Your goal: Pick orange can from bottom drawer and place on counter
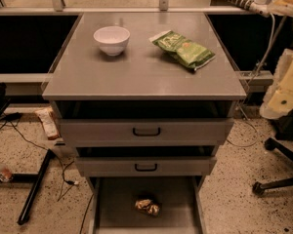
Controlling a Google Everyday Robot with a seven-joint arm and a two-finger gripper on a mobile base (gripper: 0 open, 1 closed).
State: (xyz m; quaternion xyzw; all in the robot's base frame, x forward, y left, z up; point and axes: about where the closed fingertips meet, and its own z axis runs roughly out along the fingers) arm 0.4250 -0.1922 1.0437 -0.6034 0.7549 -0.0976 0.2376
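The orange can (147, 206) is a small shiny orange-gold and brown crinkled object. It lies on the floor of the open bottom drawer (117, 208), near its middle. The counter (141, 72) is the flat grey top of the cabinet, above the drawers. My gripper is in view. Cream-coloured parts of it show at the right edge, beside the counter's right side and well above the can.
A white bowl (112, 39) and a green snack bag (183, 48) sit on the back half of the counter. Two upper drawers with black handles (146, 131) stand slightly open above the bottom drawer. Cables lie on the floor at left, and a chair base (276, 179) stands at right.
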